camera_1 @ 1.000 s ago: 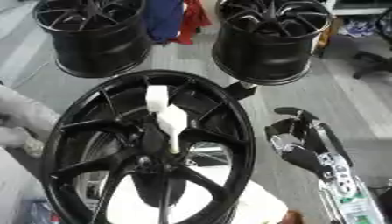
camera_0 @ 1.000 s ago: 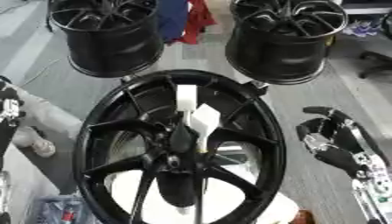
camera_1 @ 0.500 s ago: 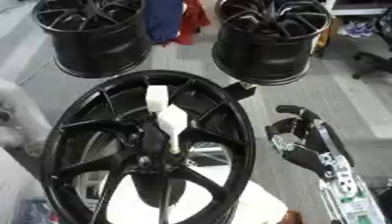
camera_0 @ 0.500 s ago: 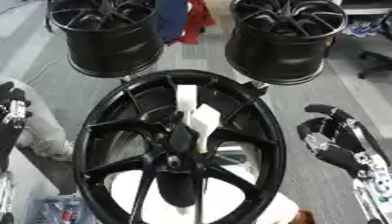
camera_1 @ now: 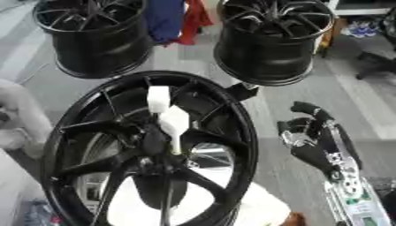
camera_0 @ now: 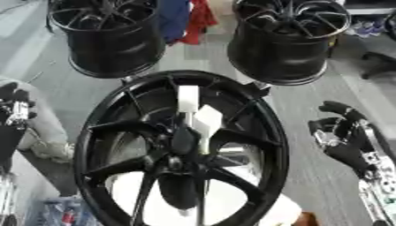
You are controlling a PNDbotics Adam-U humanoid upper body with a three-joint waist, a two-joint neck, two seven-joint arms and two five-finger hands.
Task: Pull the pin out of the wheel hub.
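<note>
the white pin [camera_0: 193, 115] stands in the hub of the big black wheel [camera_0: 100, 132] just before you, its top leaning toward the far rim, so it is not pulled out. your right hand [camera_1: 313, 141] hangs beside the wheel's right rim, apart from it, fingers half curled and holding nothing. your left hand [camera_0: 14, 112] shows at the left edge; its fingers i cannot tell. far behind stand two more black rims [camera_0: 282, 42].

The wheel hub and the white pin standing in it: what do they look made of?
Wheel hub: probably painted or coated metal, judging by the glossy black spokes with light glints. Pin: looks like matte white plastic, flat and uniform with no shine, though that is uncertain.
</note>
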